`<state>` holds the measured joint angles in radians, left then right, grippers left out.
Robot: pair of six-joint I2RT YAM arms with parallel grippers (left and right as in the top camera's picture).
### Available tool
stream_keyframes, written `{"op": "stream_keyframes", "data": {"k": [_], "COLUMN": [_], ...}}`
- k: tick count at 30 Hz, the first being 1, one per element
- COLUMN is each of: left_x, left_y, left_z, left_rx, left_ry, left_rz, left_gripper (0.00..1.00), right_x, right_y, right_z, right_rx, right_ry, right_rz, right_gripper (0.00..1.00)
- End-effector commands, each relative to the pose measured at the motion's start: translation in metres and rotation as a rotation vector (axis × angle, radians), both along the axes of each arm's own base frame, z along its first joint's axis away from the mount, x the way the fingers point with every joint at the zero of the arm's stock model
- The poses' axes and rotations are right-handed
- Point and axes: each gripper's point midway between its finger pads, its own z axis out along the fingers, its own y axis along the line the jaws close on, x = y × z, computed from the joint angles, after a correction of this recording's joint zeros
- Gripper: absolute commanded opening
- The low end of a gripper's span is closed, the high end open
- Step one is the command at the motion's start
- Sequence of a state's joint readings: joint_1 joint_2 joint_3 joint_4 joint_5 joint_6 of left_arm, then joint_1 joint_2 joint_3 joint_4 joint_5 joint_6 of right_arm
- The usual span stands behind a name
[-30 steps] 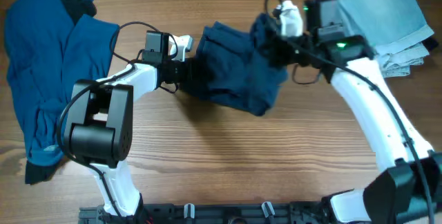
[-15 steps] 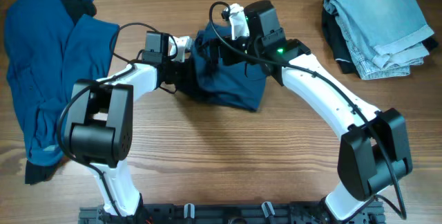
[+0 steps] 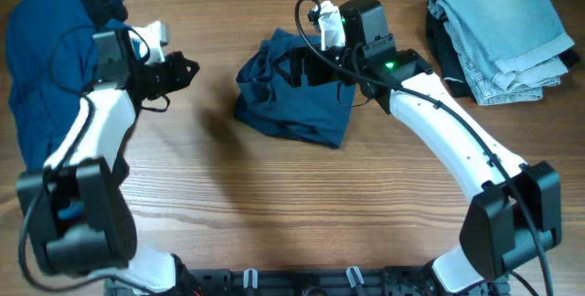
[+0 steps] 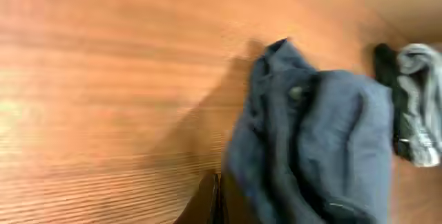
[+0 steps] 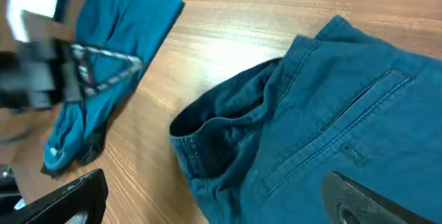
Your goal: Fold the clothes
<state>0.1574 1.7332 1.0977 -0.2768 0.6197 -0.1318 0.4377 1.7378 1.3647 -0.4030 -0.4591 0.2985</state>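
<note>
Looking down from overhead, you see the dark blue denim garment bunched mid-table. The right gripper is over its far edge. The left gripper is well apart to the left, near the blue pile. Right wrist view adds what overhead hides: fingers spread wide, nothing held, a pocket facing up. Left wrist view is blurred, but you can tell that gripper is closed. The folded light denim sits far right.
</note>
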Motion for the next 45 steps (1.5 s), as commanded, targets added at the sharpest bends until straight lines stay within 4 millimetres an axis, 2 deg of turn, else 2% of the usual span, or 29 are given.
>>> {"op": "stream_keyframes", "data": {"k": [1, 2, 3, 4, 6, 7, 9, 11, 13, 15, 17, 18, 19, 20, 21, 22, 24, 25, 27, 31, 33, 35, 37, 40, 43, 45], "left_x": [-0.002, -0.003, -0.006, -0.011, -0.018, -0.023, -0.029, -0.034, -0.038, -0.038, -0.038, -0.038, -0.038, -0.038, -0.038, -0.038, -0.039, -0.04, -0.042, -0.044, -0.045, -0.044, -0.041, -0.032, -0.024, -0.02], "left_y": [-0.001, 0.004, 0.013, 0.023, 0.029, 0.031, 0.033, 0.033, 0.033, 0.033, 0.03, 0.027, 0.025, 0.022, 0.018, 0.014, 0.002, -0.005, -0.025, -0.06, -0.077, -0.094, -0.102, -0.111, -0.108, -0.105], "left_z": [0.059, 0.072, 0.091, 0.112, 0.131, 0.14, 0.143, 0.133, 0.123, 0.119, 0.119, 0.118, 0.118, 0.118, 0.118, 0.118, 0.118, 0.118, 0.115, 0.098, 0.081, 0.054, 0.032, -0.012, -0.048, -0.059], "left_rx": [-0.025, -0.038, -0.062, -0.077, -0.077, -0.069, -0.054, -0.056, -0.06, -0.06, -0.056, -0.052, -0.048, -0.037, -0.037, -0.038, -0.038, -0.039, -0.018, 0.035, 0.059, 0.068, 0.075, 0.102, 0.14, 0.158], "left_ry": [-0.115, -0.134, -0.159, -0.195, -0.231, -0.25, -0.243, -0.193, -0.146, -0.13, -0.131, -0.131, -0.132, -0.14, -0.14, -0.14, -0.139, -0.139, -0.149, -0.125, -0.101, -0.044, 0.002, 0.052, 0.091, 0.1], "left_rz": [0.033, 0.062, 0.112, 0.154, 0.178, 0.188, 0.207, 0.215, 0.22, 0.222, 0.214, 0.209, 0.202, 0.184, 0.173, 0.162, 0.13, 0.112, 0.04, -0.06, -0.12, -0.176, -0.194, -0.236, -0.234, -0.223], "left_gripper": [0.04, 0.04, 0.04, 0.04, 0.04, 0.04, 0.04, 0.04, 0.04, 0.04, 0.04, 0.04, 0.04, 0.04, 0.04, 0.04, 0.04, 0.04, 0.04, 0.07, 0.07, 0.11, 0.13, 0.17, 0.17, 0.17], "right_x": [-0.015, -0.017, -0.018, -0.021, -0.025, -0.034, -0.048, -0.062, -0.063, -0.059, -0.049, -0.04, -0.036, -0.032, -0.029, -0.025, -0.015, -0.007, 0.003, 0.009, 0.012, 0.012, 0.01, 0.004, 0.002, 0.003], "right_y": [0.029, 0.036, 0.045, 0.063, 0.082, 0.101, 0.122, 0.135, 0.139, 0.14, 0.139, 0.132, 0.127, 0.118, 0.107, 0.094, 0.06, 0.036, 0.002, -0.051, -0.073, -0.088, -0.099, -0.105, -0.105, -0.105], "right_z": [-0.027, -0.034, -0.043, -0.057, -0.075, -0.094, -0.126, -0.143, -0.136, -0.12, -0.079, -0.037, -0.015, 0.02, 0.051, 0.073, 0.101, 0.106, 0.097, 0.056, 0.043, 0.033, 0.023, 0.008, -0.01, -0.014], "right_rx": [0.027, 0.034, 0.044, 0.06, 0.08, 0.097, 0.101, 0.084, 0.095, 0.114, 0.149, 0.182, 0.2, 0.225, 0.245, 0.258, 0.257, 0.24, 0.201, 0.114, 0.074, 0.031, -0.018, -0.065, -0.091, -0.099], "right_ry": [0.121, 0.149, 0.181, 0.212, 0.259, 0.314, 0.407, 0.429, 0.404, 0.356, 0.256, 0.18, 0.139, 0.083, 0.024, -0.015, -0.064, -0.064, -0.013, 0.145, 0.188, 0.216, 0.239, 0.29, 0.342, 0.345], "right_rz": [0.035, 0.029, 0.02, 0.02, 0.016, 0.015, -0.005, 0.025, 0.065, 0.101, 0.142, 0.15, 0.154, 0.154, 0.148, 0.123, 0.036, -0.024, -0.107, -0.238, -0.303, -0.353, -0.395, -0.415, -0.415, -0.409], "right_gripper": [0.69, 0.49, 0.24, 0.08, 0.04, 0.04, 0.04, 0.04, 0.04, 0.05, 0.04, 0.04, 0.04, 0.05, 0.14, 0.27, 0.5, 0.59, 0.73, 0.94, 0.99, 1.0, 0.99, 1.0, 0.99, 0.99]}}
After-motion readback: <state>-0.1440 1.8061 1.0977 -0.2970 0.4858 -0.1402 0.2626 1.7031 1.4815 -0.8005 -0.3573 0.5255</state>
